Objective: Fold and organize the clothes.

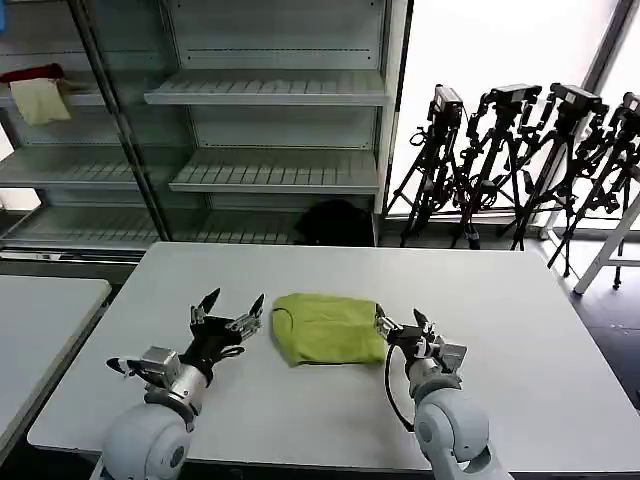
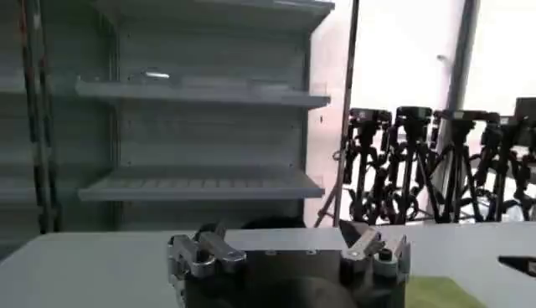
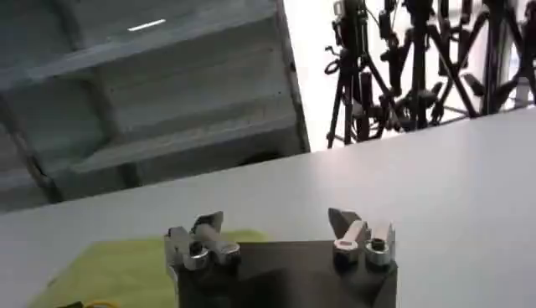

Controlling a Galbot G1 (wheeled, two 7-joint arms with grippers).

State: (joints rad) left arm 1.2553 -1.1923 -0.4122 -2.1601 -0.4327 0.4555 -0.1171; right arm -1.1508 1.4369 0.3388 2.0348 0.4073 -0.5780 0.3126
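Evidently both grippers stand open and empty: the left gripper (image 1: 228,308) just beside the folded lime-green T-shirt (image 1: 325,327), the right gripper (image 1: 402,322) at its opposite edge. Soft, thin and light, it should be pinched at its edges. It lies mid-table (image 1: 520,330).

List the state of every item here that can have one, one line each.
T-shirt: folded into a compact bundle, lying flat on the table.
Left gripper: open, empty, just beside the shirt's left edge.
Right gripper: open, empty, at the shirt's right edge.
Shelving unit: mostly bare, a red cloth and a cream cloth on an upper left shelf.
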